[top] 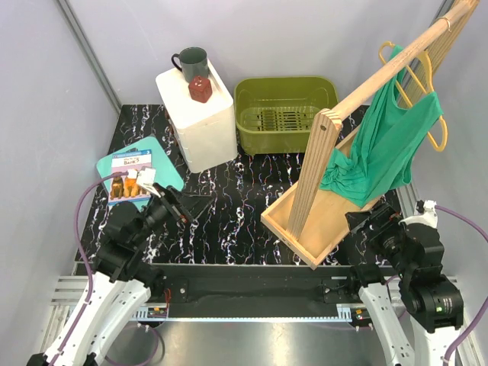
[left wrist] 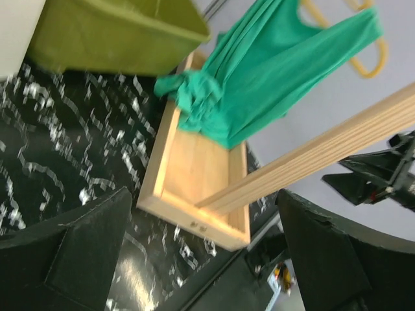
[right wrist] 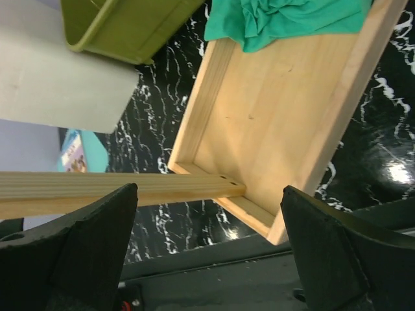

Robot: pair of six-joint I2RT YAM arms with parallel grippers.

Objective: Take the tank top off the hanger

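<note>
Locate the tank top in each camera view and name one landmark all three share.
Top external: the tank top hangs at right, its hem bunched over the wooden tray.
Left wrist: upper centre to right.
Right wrist: only its bunched hem, at the top edge.
Shared landmark: the wooden tray.

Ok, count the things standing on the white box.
2: a dark mug at the far edge of the white box, and a small red object just nearer.

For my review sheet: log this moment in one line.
tank top on hanger, hem bunched in wooden tray | left gripper open | right gripper open by tray | removal not started
</note>
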